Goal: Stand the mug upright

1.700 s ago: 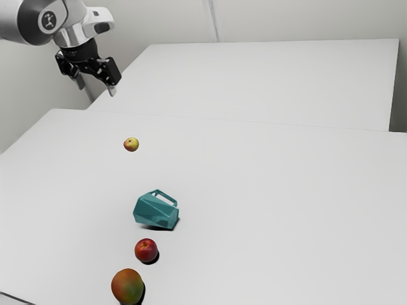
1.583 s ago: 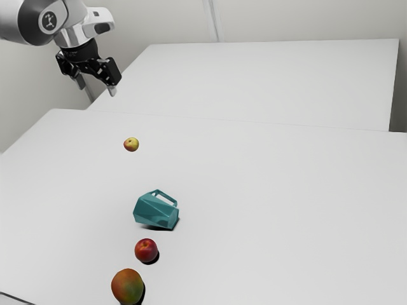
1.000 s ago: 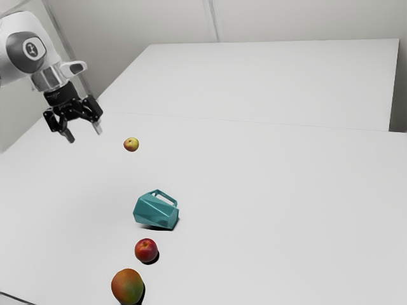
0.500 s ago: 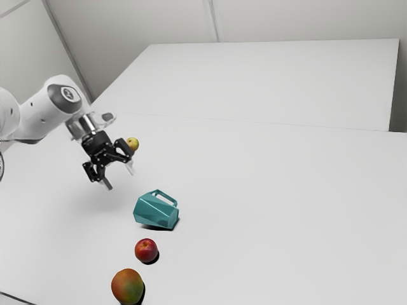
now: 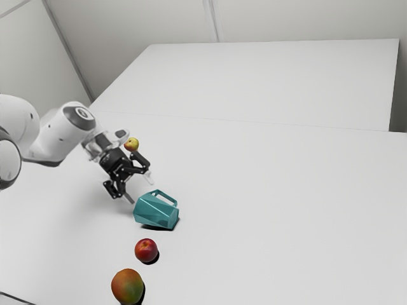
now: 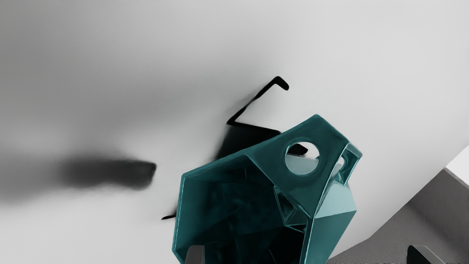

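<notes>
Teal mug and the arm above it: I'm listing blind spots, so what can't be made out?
Mug's resting side: hidden in both views by its own body.
Part of its rim: cut off by the wrist view's bottom edge.
Any contact with the fingers: too small in the exterior view.
Arm's base: cut off by the exterior view's left edge.

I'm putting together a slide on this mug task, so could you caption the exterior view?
Open black gripper poised close to a tipped-over teal mug on a white table.
</notes>
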